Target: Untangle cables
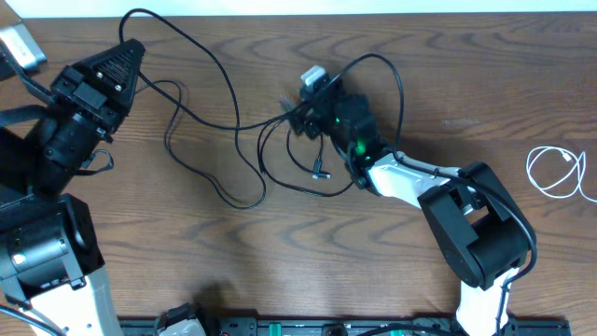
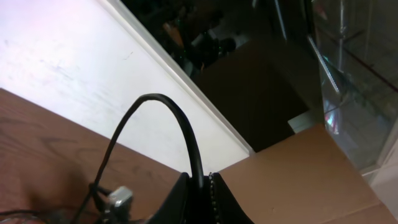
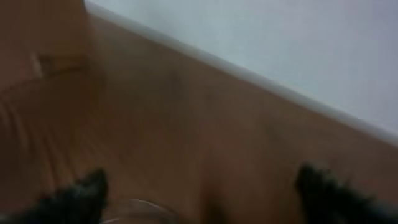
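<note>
Overhead: black cables sprawl mid-table, one loop reaching the far edge. White cable lies coiled alone near the right edge.
Left wrist: my left gripper is pinched on a black cable by the table edge.
Right wrist: blurred; right gripper fingers spread wide.

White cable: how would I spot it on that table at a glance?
On the brown wooden table, look to the far right edge, beyond the robot's right arm. The white cable lies there alone in small loops, while the black cables sprawl tangled mid-table.
</note>
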`<control>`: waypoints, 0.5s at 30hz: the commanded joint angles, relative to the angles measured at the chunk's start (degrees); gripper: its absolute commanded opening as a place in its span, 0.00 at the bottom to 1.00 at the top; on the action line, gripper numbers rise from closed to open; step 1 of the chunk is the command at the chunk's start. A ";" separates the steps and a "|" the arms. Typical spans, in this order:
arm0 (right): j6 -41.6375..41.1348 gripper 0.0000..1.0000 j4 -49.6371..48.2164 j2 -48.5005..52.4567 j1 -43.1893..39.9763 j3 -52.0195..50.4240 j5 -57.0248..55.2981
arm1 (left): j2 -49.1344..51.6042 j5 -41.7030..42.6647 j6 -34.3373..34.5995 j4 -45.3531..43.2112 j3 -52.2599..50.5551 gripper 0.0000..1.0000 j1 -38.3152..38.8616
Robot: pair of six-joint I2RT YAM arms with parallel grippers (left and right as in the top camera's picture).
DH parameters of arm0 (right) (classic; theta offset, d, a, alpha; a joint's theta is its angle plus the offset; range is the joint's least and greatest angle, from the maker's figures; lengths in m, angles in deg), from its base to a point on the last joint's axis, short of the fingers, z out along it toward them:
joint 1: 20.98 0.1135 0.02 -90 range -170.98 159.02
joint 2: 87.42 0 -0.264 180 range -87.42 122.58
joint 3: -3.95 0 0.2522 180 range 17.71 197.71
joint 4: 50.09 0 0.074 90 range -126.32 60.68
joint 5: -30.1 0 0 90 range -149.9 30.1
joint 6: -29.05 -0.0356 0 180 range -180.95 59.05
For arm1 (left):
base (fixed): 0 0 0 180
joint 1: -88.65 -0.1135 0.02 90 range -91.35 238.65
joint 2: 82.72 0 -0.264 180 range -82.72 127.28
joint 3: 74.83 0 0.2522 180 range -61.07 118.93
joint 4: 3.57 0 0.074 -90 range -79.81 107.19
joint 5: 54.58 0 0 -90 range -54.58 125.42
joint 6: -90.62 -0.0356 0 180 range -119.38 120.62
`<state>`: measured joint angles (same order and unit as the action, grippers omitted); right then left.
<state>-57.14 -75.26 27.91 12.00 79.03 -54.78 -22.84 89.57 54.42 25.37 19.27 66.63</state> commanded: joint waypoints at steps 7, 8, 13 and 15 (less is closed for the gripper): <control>0.11 0.99 22.27 -1.68 -0.76 0.04 0.35 | 3.93 0.68 -4.00 4.44 0.52 0.08 -0.24; 0.13 0.99 23.41 -2.80 -1.25 0.07 1.92 | 4.87 0.68 -5.25 5.88 0.52 0.08 -0.22; 0.11 0.99 31.58 -9.03 -6.40 0.07 10.75 | 10.01 -0.04 -11.41 9.25 0.52 0.08 1.31; 0.09 0.99 34.58 -9.46 -8.22 0.07 11.96 | 11.74 -2.05 -11.85 9.27 0.52 0.08 1.86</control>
<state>-57.14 -43.42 21.37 6.90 78.97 -47.57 -13.40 89.27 46.81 34.53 19.27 67.46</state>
